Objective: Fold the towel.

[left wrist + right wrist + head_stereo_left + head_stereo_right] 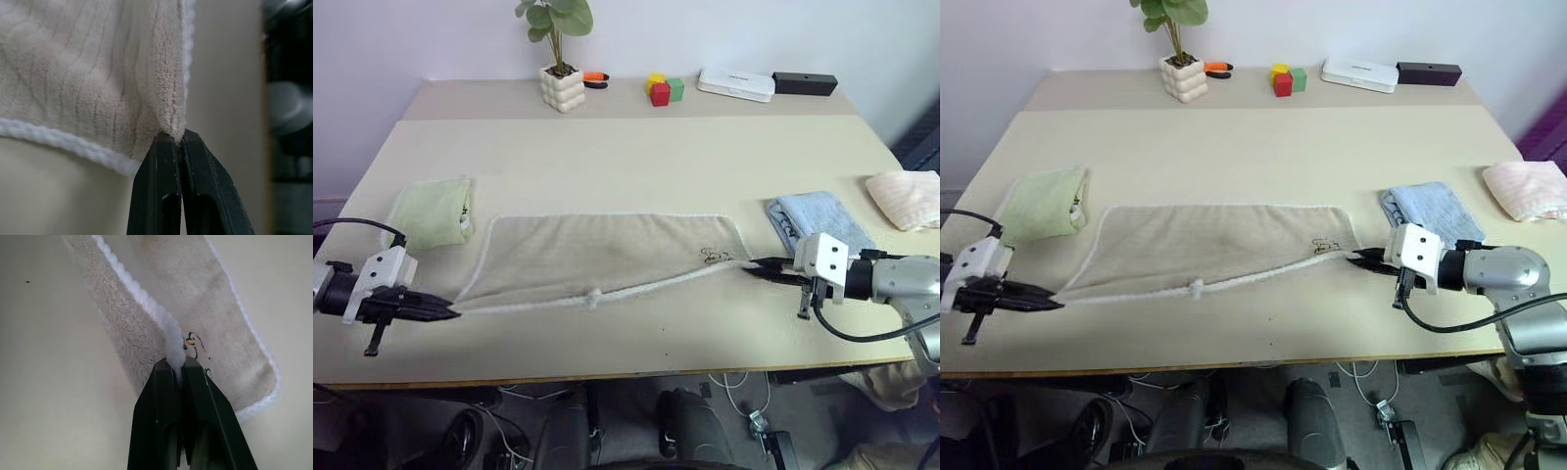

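Beige towel (597,259) stretched across the table (636,157), left gripper (450,313) pinching its 9 o'clock corner, right gripper (756,264) clamped on its 3 o'clock corner

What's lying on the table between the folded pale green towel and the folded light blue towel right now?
The beige-tan terry towel, stretched flat between the folded pale green towel and the folded light blue towel; nothing else, as the left eye view shows.

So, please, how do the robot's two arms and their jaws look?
Each arm is silver-grey metal with a white block at the wrist and a black cable looping off it. The left gripper and right gripper end in slim, black, tapering jaws.
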`<control>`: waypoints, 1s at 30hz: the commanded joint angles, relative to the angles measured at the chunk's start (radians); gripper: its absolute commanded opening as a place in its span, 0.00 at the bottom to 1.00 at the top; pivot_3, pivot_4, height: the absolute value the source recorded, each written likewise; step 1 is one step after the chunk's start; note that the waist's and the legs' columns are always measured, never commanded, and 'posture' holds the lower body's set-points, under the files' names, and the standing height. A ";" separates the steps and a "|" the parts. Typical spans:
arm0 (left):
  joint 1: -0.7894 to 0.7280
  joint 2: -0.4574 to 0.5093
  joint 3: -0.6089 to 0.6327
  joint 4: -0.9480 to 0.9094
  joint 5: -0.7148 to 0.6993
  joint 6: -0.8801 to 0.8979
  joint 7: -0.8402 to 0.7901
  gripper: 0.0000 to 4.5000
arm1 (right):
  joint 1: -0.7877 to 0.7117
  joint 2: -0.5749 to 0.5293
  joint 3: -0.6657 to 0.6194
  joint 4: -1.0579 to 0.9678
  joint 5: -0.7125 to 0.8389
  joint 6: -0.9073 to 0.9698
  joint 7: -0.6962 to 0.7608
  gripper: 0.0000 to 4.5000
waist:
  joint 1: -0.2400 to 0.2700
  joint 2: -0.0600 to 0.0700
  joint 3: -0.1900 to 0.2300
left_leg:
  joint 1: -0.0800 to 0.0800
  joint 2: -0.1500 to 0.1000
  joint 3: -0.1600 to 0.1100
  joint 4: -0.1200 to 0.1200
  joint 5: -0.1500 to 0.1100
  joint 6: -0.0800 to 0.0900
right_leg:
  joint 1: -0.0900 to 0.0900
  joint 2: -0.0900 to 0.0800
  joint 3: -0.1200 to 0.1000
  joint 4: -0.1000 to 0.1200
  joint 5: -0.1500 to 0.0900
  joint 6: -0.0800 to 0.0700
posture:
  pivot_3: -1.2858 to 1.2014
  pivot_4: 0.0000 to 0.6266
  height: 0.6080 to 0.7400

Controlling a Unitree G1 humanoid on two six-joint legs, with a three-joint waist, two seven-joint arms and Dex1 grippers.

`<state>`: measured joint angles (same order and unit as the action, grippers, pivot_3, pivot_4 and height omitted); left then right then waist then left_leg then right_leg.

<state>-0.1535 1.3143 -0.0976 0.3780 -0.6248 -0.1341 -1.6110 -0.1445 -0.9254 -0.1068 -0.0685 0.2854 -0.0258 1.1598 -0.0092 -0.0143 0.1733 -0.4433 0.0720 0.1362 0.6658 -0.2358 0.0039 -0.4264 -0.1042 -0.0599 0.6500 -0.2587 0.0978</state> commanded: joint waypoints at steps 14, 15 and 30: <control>-0.338 -0.287 0.104 0.287 0.223 -0.103 0.068 0.00 | -0.111 0.038 -0.048 0.079 0.056 0.024 -0.032 0.00 | 0.000 0.000 -0.001 | 0.000 -0.001 0.001 0.001 0.000 0.000 | 0.001 0.001 -0.001 0.000 0.002 0.003 | 0.52 0.24 0.96; -0.363 -0.299 0.098 0.319 0.249 -0.113 0.077 0.00 | -0.131 0.045 -0.047 0.095 0.058 0.047 -0.044 0.00 | -0.001 0.000 -0.001 | 0.000 -0.001 0.001 0.001 0.000 -0.001 | 0.001 0.001 -0.001 0.000 0.002 0.003 | 0.52 0.24 0.96; -0.586 -0.455 0.078 0.631 0.500 -0.176 0.263 0.00 | -0.363 0.192 0.067 0.367 -0.139 0.005 -0.239 0.00 | -0.001 0.000 0.000 | -0.001 -0.001 0.002 0.001 0.002 -0.002 | 0.000 0.001 -0.001 0.001 0.002 0.003 | 0.52 0.24 0.96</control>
<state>-0.7137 0.8489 -0.0266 1.0054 -0.1373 -0.2966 -1.3606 -0.4826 -0.7294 -0.0299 0.2892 0.1627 0.0111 0.9414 -0.0107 -0.0148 0.1729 -0.4444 0.0710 0.1383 0.6669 -0.2335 0.0006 -0.4262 -0.1036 -0.0611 0.6504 -0.2570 0.1009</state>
